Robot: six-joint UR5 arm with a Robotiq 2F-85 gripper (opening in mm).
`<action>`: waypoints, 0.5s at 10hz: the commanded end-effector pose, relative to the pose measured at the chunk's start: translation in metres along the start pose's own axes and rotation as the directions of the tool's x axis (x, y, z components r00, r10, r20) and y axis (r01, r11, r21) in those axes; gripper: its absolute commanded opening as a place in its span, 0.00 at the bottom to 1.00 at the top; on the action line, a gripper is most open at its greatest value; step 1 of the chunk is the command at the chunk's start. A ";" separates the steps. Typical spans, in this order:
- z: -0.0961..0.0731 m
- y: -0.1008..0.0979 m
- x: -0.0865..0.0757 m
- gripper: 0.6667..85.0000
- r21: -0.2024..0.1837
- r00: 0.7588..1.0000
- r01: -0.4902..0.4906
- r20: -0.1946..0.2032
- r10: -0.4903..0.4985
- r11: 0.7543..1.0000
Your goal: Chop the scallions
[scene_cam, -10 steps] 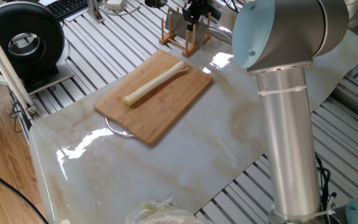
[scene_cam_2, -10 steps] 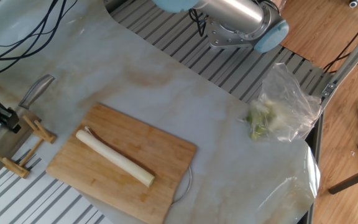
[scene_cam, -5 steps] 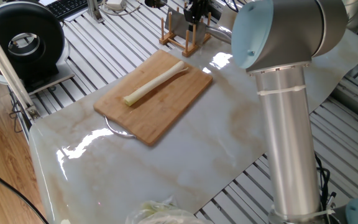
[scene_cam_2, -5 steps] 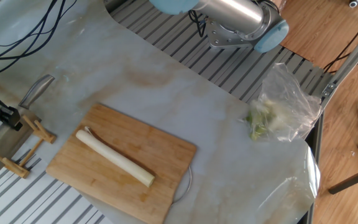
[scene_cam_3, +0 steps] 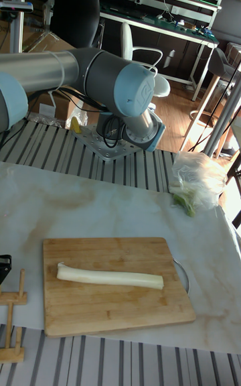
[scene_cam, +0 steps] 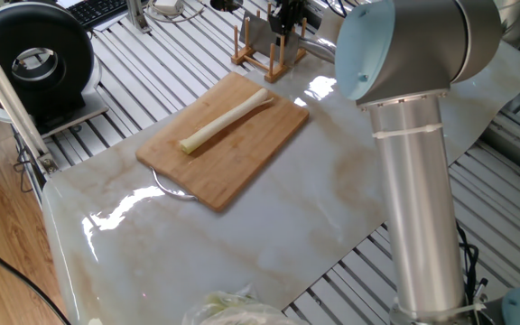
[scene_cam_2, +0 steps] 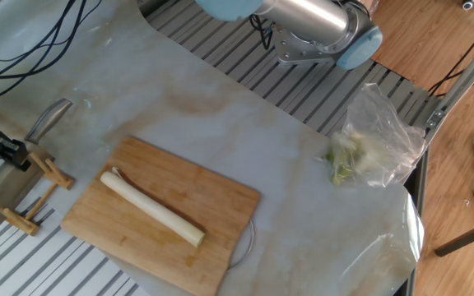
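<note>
- Far left: hand (scene_cam_2: 5,150) at the wooden rack (scene_cam_2: 31,193), shifted slightly toward the cutting board (scene_cam_2: 225,215) since a second ago. Too dark and small to tell if wide or narrow, but holding nothing.
- Probably fetching a tool there; no cutting begun yet.
- Middle: scallions (scene_cam_2: 151,209) whole, lying diagonally on the board, well apart from the hand.
- Below: pale marbled tabletop (scene_cam_2: 220,123).
- Right: leafy bundle in clear plastic (scene_cam_2: 369,148), then wooden floor (scene_cam_2: 459,164).
</note>
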State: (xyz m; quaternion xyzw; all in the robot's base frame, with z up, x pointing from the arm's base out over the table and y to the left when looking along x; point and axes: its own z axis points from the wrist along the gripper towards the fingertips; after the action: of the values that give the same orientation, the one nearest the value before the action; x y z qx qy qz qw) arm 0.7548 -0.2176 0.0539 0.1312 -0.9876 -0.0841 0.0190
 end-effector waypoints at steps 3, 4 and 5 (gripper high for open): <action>-0.001 0.005 -0.003 0.31 -0.022 1.000 -0.017 0.011 0.017 1.000; 0.001 0.007 -0.005 0.31 -0.035 1.000 -0.025 0.015 0.026 0.999; 0.002 0.006 -0.006 0.31 -0.035 0.999 -0.030 0.017 0.030 0.999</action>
State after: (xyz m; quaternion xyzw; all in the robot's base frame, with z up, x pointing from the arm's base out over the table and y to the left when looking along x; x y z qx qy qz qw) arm 0.7563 -0.2141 0.0528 0.1230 -0.9880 -0.0917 0.0185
